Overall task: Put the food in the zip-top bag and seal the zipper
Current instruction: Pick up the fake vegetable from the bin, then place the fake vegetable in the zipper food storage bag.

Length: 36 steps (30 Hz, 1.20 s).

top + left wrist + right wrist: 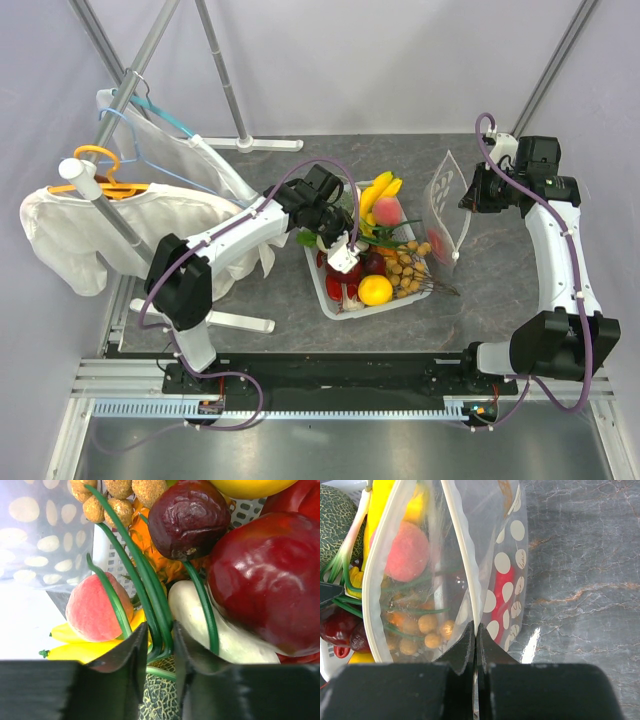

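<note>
Right gripper (476, 628) clenched on the bag (511, 555) mouth edge, bag standing just beside the basket (245, 511); left gripper (160, 628) jaws straddle green stalks (150, 595), grip unconfirmed; advise clamping firmly and lifting straight up, clear of neighbouring fruit.

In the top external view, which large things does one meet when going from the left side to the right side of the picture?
white garment → white basket → zip-top bag → right arm
</note>
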Each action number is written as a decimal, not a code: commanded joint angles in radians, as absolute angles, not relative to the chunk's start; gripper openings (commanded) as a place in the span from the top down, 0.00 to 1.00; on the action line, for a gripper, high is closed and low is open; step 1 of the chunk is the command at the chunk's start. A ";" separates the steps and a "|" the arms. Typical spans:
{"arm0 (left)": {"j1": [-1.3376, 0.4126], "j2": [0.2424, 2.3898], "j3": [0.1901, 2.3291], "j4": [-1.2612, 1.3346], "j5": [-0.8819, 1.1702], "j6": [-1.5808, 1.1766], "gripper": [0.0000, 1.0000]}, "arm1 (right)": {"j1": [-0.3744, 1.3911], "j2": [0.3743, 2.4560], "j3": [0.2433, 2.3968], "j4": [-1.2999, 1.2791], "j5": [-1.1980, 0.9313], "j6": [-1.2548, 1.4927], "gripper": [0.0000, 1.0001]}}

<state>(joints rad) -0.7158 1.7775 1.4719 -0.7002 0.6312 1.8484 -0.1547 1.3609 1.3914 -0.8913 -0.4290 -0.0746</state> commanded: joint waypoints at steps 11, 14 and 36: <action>-0.726 1.648 1.442 -0.675 0.683 1.876 0.98 | -0.158 1.364 1.414 -0.888 -0.440 -0.066 1.00; -0.724 1.632 1.465 -0.676 0.673 1.852 0.98 | -0.158 1.365 1.413 -0.887 -0.448 -0.064 1.00; -0.719 1.440 1.638 -0.599 0.868 1.441 0.98 | -0.158 1.355 1.408 -0.838 -0.457 -0.015 1.00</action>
